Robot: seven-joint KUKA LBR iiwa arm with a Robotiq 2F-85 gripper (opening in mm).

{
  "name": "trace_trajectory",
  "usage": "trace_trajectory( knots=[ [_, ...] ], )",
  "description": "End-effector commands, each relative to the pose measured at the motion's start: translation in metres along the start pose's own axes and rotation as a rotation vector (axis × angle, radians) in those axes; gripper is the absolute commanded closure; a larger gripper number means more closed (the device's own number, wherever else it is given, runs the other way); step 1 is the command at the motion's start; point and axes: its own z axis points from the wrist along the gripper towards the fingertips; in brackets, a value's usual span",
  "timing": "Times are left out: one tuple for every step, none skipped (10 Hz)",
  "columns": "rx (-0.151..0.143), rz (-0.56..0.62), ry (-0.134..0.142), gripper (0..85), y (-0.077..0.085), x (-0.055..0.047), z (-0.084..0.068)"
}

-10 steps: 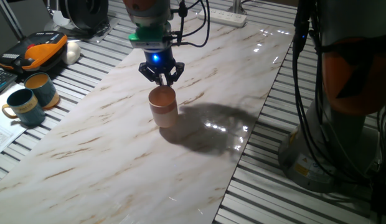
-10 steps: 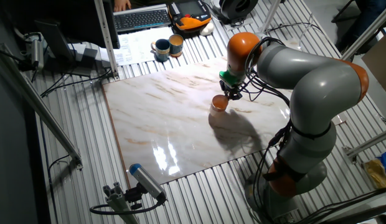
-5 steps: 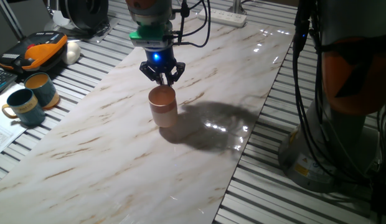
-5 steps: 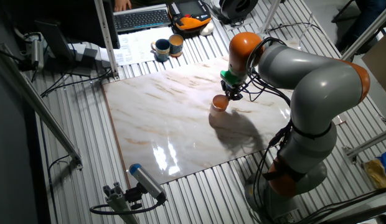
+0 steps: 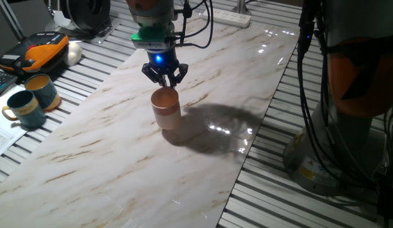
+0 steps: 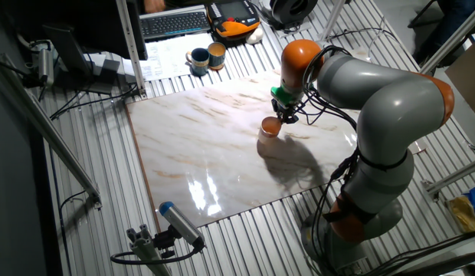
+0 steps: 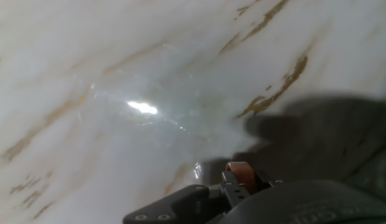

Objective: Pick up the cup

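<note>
The pinkish-tan cup (image 5: 166, 109) is held upright a little above the marble tabletop (image 5: 108, 158), near its middle. It also shows in the other fixed view (image 6: 270, 126). My gripper (image 5: 163, 83) hangs just above the cup's far rim and points down, its fingertips drawn together with the rim between them. In the other fixed view the gripper (image 6: 286, 117) sits at the cup's upper right edge. The hand view shows mostly bare marble; a small brownish piece (image 7: 240, 170) shows at the bottom by the hand's dark body, and I cannot tell what it is.
A dark teal mug (image 5: 22, 109) and a teal mug with an orange inside (image 5: 42, 90) stand left of the marble on the slatted table. An orange and black device (image 5: 38, 50) lies behind them. The arm's base and cables (image 5: 348, 95) stand to the right.
</note>
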Motion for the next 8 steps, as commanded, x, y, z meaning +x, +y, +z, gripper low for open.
trace_trajectory(
  knots=[
    [0.0,0.0,0.001,85.0,-0.0002,-0.0001,0.0001],
    [0.002,0.0,0.0,85.0,-0.0003,-0.0001,0.0],
    [0.003,0.0,-0.001,85.0,-0.0002,-0.0001,0.0],
    [0.003,0.0,-0.001,85.0,-0.0004,-0.0001,0.0001],
    [0.006,0.0,-0.004,85.0,-0.0009,-0.0003,0.0003],
    [0.011,-0.001,-0.009,85.0,-0.001,-0.0003,0.0001],
    [0.011,-0.001,-0.009,85.0,-0.001,-0.0002,-0.0001],
    [0.012,-0.001,-0.01,85.0,-0.0011,-0.0001,-0.0002]
  ],
)
